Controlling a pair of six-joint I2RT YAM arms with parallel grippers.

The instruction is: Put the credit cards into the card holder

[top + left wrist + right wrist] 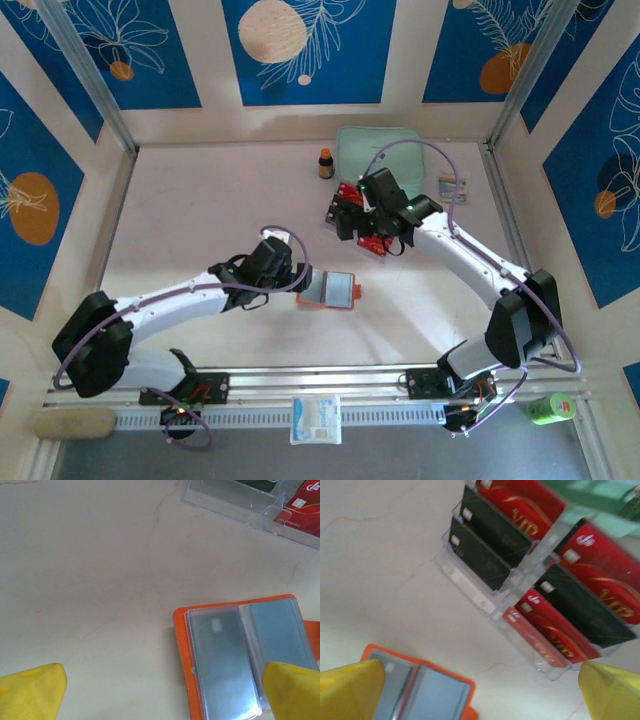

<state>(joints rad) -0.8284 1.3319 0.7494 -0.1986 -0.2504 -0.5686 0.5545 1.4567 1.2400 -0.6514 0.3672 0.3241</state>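
The card holder (331, 290), an orange wallet, lies open on the table with its pale grey-blue sleeves (222, 660) facing up. My left gripper (300, 288) is open at its left edge, and one yellow fingertip (292, 690) overlaps the wallet's lower right sleeve. Red and black credit cards (555, 630) stand in rows in a clear plastic tray (470, 587) behind the wallet. My right gripper (365, 225) hovers open over that tray with nothing between its yellow fingertips (350, 690). The orange wallet's (427, 692) corner shows at the bottom left of the right wrist view.
A mint-green pouch (375, 150) and a small brown bottle (326, 163) sit at the back beside the tray. A small packet (452, 187) lies to the right. A white packet (316, 418) and a green object (550, 408) rest by the front rail.
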